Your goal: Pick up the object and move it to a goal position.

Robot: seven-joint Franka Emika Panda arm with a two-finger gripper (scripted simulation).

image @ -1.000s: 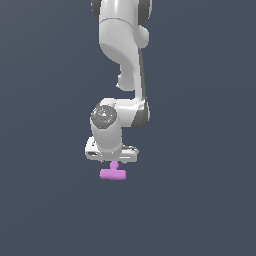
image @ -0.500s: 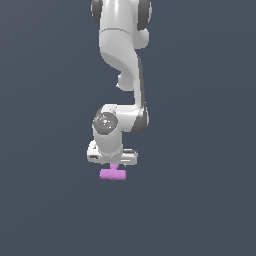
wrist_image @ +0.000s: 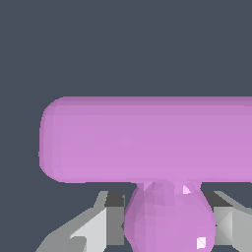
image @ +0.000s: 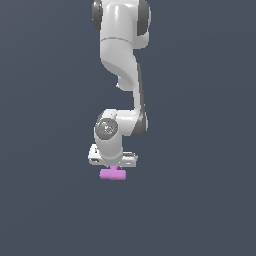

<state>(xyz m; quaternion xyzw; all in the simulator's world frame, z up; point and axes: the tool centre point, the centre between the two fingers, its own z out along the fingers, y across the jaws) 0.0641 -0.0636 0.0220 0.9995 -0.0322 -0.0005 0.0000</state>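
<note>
Beneath glossy white arm point(image: 120, 55): gripper point(image: 114, 169) pointing down, fingers point(wrist_image: 101, 224) clamped either side of object point(image: 112, 174), smooth matte pink-purple piece, rounded bar ends, faceted stem.

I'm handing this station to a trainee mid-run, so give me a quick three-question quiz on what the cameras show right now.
1. True or false: the small pink-purple T-shaped piece sits directly under the white robot arm's gripper.
2. In the wrist view, what flanks the rounded lower part of the piece? A) the gripper's grey fingers, one on each side; B) a second pink piece; C) nothing.
3. Which part of the piece fills most of the wrist view?

Key
1. True.
2. A.
3. One long rounded bar, running across the picture and out of frame on one side.
</note>
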